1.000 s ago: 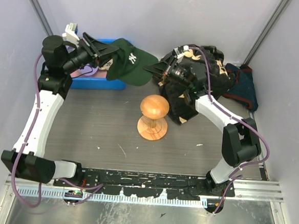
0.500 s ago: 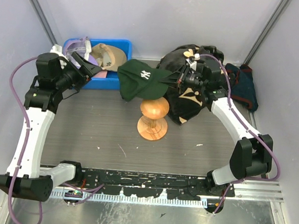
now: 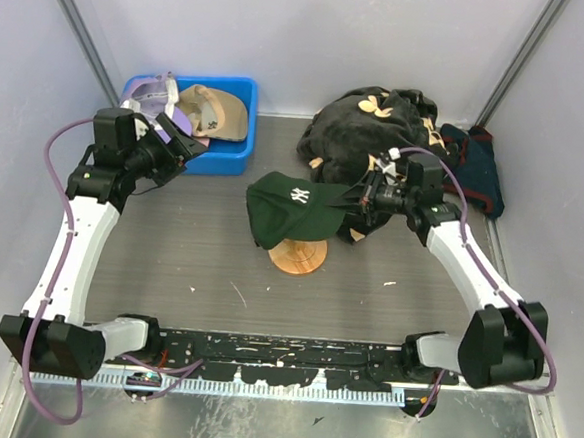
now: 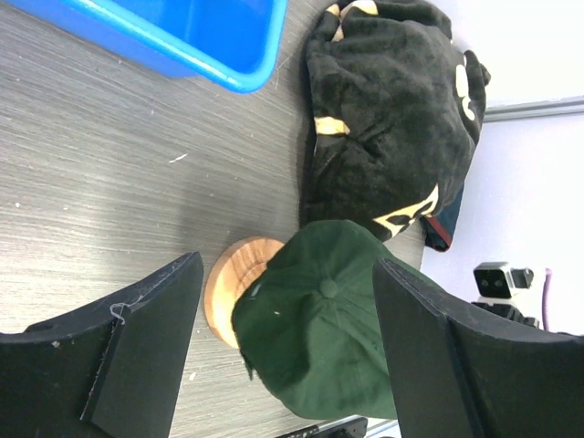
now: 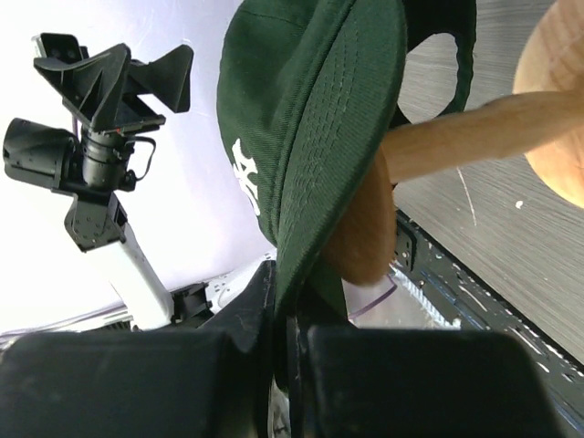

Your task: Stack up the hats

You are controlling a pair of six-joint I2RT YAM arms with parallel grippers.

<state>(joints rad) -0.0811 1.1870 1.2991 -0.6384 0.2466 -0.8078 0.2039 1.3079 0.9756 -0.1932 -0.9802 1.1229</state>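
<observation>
A dark green hat (image 3: 295,209) with a white logo hangs over the round top of the wooden stand (image 3: 297,257) at the table's middle. My right gripper (image 3: 359,197) is shut on its brim from the right; in the right wrist view the brim (image 5: 310,119) runs down into the closed right gripper (image 5: 290,319), with the stand (image 5: 474,128) behind it. My left gripper (image 3: 181,151) is open and empty in front of the blue bin (image 3: 231,157). Its wrist view looks between the spread fingers (image 4: 155,338) at the green hat (image 4: 333,319). A tan hat (image 3: 214,111) and a lavender hat (image 3: 165,105) lie in the bin.
A large black cloth with tan flower marks (image 3: 368,134) is heaped at the back right, just behind my right gripper. A dark blue and red cloth (image 3: 476,167) lies beside it at the right wall. Slanted wall posts close in the back corners.
My right gripper has carried the green hat from the back left, by the bin, down over the wooden stand. The left gripper has let go of it, opened and drawn back left.
</observation>
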